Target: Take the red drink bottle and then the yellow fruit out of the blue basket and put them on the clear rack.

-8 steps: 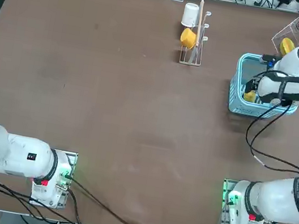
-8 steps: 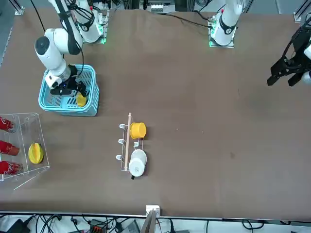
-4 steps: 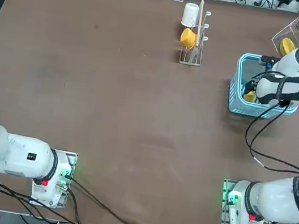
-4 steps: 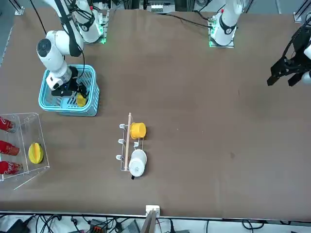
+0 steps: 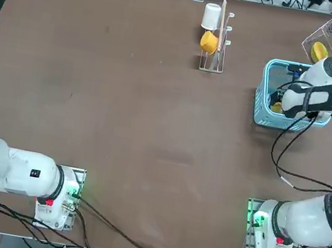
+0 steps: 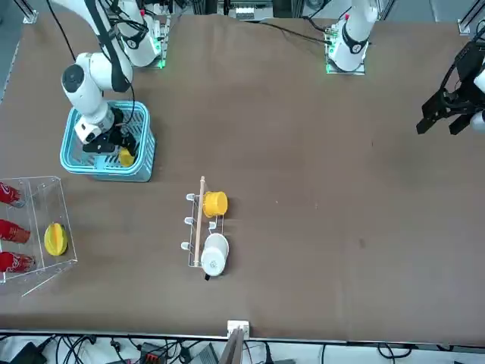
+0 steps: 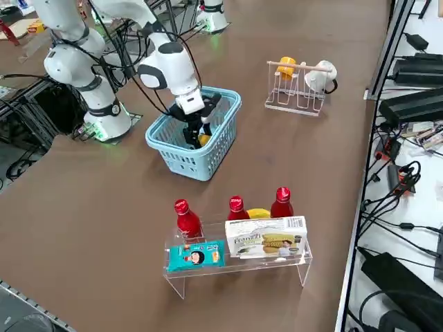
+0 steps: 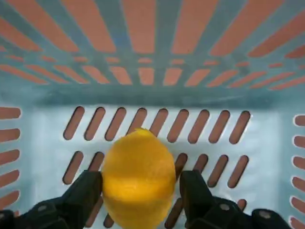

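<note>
Yellow fruit (image 8: 138, 179): round, lemon-like, lying on slotted floor inside blue basket (image 7: 185, 158), beside a basket wall. Basket: light blue plastic, slotted, thick rim, sitting upright on table. Clear rack (image 7: 242, 266): transparent, tiered, standing near basket, holding red bottles, boxed goods.

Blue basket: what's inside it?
A yellow fruit on the slotted base, between the open fingers of the right gripper. The arm hides part of the inside from overhead.

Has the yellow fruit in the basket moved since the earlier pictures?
No: in the front view, the yellow fruit keeps its place relative to the blue basket. The right claw is open around it inside.
</note>
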Controlling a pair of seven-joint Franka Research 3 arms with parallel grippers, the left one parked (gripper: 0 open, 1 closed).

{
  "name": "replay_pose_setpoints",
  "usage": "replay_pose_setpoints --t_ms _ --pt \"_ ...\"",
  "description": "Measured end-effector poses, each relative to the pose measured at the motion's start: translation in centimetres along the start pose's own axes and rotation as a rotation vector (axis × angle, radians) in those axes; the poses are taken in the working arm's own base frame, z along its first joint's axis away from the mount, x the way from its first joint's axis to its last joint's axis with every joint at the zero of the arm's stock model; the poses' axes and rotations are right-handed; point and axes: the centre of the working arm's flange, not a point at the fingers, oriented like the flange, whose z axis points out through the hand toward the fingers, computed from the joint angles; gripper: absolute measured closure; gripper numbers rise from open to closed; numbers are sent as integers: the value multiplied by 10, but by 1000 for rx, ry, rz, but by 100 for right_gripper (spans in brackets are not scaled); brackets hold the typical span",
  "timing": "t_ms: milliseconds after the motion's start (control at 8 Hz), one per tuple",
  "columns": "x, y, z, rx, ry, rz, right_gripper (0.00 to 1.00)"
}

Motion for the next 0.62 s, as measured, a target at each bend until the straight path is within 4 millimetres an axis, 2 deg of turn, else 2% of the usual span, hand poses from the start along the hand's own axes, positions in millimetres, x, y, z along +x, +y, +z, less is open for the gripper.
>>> replay_pose_setpoints --t_ms 250,500,625 --pt "-3 0 10 -5 -13 -2 0" --pt "-4 0 13 -6 -16 -2 4" --pt "-3 0 12 -6 -13 -2 10"
